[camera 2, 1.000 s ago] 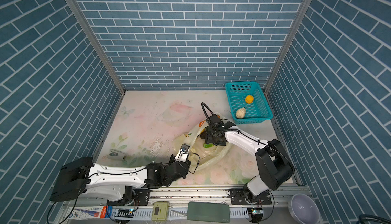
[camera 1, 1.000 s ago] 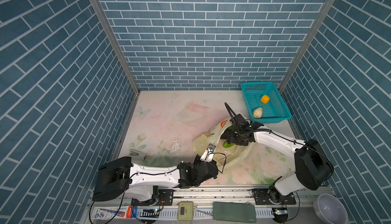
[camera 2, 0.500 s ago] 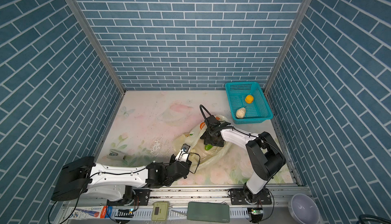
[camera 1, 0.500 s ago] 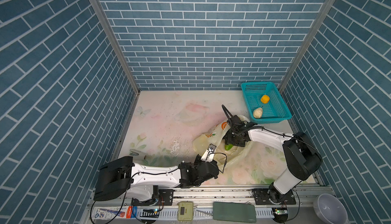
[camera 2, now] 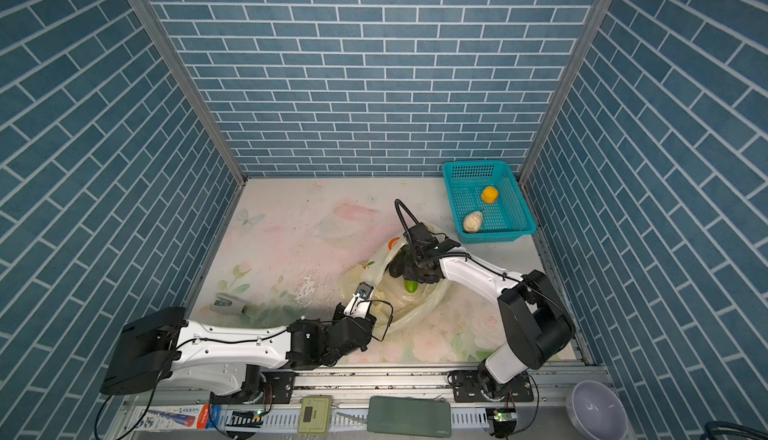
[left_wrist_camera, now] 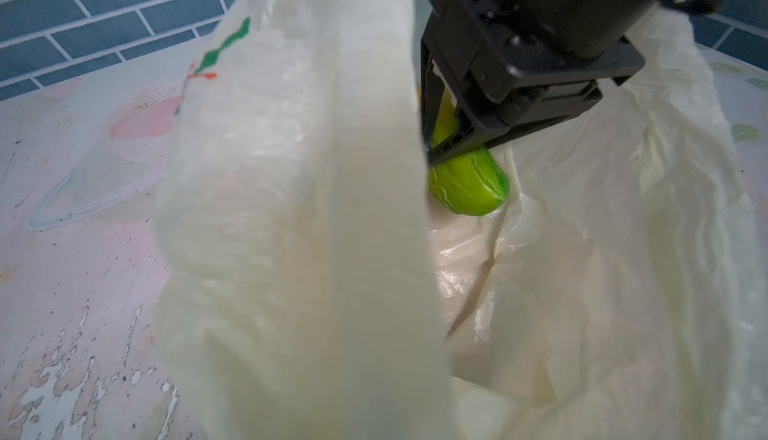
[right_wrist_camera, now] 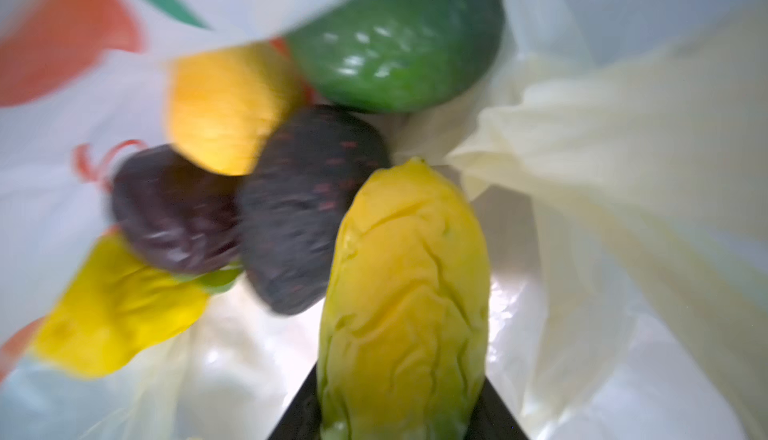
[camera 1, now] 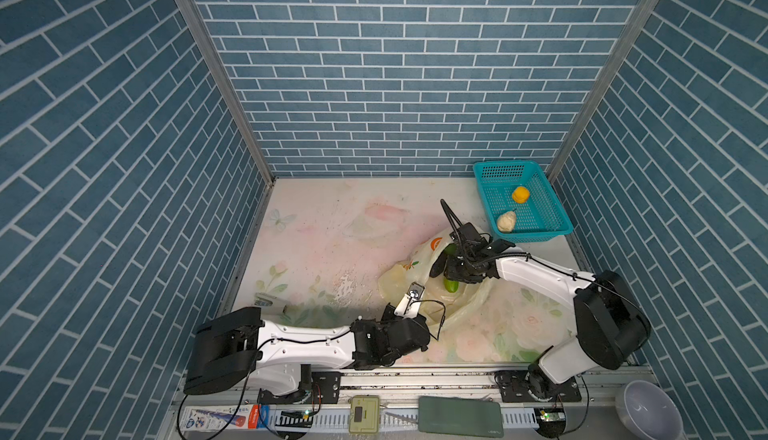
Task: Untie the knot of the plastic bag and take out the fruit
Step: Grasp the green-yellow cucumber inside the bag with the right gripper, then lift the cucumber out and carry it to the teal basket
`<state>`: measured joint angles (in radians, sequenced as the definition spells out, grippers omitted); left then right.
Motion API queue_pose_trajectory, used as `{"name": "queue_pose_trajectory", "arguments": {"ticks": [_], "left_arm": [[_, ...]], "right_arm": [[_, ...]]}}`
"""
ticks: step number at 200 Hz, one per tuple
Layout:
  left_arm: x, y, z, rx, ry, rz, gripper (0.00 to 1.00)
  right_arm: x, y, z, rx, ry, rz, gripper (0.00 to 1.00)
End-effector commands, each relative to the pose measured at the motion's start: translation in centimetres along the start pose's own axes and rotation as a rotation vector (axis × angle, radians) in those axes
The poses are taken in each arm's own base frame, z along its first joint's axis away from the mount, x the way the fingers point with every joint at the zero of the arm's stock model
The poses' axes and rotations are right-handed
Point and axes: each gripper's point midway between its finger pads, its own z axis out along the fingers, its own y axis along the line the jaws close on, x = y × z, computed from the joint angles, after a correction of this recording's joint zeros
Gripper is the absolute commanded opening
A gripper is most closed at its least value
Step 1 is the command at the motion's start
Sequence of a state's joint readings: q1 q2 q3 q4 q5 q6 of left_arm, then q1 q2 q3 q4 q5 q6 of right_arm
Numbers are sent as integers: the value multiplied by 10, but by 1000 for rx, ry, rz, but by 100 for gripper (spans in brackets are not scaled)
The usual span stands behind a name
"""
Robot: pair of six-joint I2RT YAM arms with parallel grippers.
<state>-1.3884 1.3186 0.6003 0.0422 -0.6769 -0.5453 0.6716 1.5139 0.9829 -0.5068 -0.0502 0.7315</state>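
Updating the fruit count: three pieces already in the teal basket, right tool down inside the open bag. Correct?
Not three, two: both top views show only an orange piece and a cream-white piece in the teal basket. The right tool is down inside the open bag, as stated.

Left arm [camera 1: 303, 342] low, left hand [camera 1: 426, 327] clamped shut — right arm [camera 1: 536, 275] outstretched, right hand [camera 1: 444, 270] pitched down, jaws part-closed.

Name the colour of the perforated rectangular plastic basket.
Teal; the basket shows best in both top views.
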Motion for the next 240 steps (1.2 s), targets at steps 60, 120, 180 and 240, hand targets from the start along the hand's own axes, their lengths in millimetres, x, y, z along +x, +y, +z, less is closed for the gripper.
{"name": "queue_pose_trajectory", "arguments": {"ticks": [60,120,180,240], "left_arm": [[-12,1,-4,-19,-26,-7,0],[-12,5,-6,-38,-23,-13,0],[-11,11,-9,-47,-24,-23,0],[-15,14,-12,-53,-36,-24,0]], "right_arm": [[39,30,-76,-194,67,-161,31],[31,56,-151,-313,36,-239,31],[-26,23,-194,-291,-100,-159,31],[-101,-40,-195,-233,-298,35,31]]}}
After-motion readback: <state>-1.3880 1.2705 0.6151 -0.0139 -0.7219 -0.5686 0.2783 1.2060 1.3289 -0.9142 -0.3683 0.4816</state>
